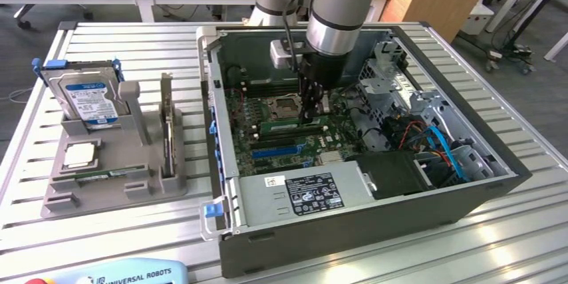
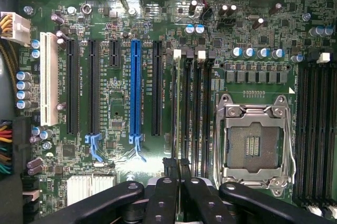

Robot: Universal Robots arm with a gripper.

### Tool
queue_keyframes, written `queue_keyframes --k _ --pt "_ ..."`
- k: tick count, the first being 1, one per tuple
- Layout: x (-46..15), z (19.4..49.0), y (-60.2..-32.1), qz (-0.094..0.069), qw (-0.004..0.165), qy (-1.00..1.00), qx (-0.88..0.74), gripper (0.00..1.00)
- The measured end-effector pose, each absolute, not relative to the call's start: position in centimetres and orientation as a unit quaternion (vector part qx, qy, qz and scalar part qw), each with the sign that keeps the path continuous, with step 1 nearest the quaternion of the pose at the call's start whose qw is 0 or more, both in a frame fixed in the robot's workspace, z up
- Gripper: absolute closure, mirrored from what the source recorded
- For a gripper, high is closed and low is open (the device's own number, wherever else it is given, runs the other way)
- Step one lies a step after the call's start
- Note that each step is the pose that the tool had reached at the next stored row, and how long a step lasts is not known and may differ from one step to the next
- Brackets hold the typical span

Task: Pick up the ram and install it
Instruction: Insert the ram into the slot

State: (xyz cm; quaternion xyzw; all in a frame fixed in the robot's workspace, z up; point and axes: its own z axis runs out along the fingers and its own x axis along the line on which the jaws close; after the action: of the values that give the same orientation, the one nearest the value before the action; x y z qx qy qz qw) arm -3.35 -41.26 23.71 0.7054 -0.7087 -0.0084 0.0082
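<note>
**Exterior view:** The gripper [image 1: 310, 116] reaches down inside the computer case [image 1: 355, 231]. Its jaws are clenched, apparently on the ram [image 1: 282, 125], which sits low over the board beside the processor socket [image 1: 286, 106]. Risk: a tilted stick meeting its slot askew would jam or bend under pressure. The ram is thin, narrow and pale green.

**Wrist view:** The memory slots [image 2: 192, 108] run straight ahead of the fingertips [image 2: 171, 165]. Risk: the white end clips [image 2: 200, 53] would block seating if they are not swung out.
</note>
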Motion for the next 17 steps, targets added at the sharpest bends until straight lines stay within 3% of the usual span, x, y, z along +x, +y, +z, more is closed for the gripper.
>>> queue_keyframes --k 17 --pt "-3.35 23.45 -41.26 -0.008 0.008 -0.709 0.705 0.88"
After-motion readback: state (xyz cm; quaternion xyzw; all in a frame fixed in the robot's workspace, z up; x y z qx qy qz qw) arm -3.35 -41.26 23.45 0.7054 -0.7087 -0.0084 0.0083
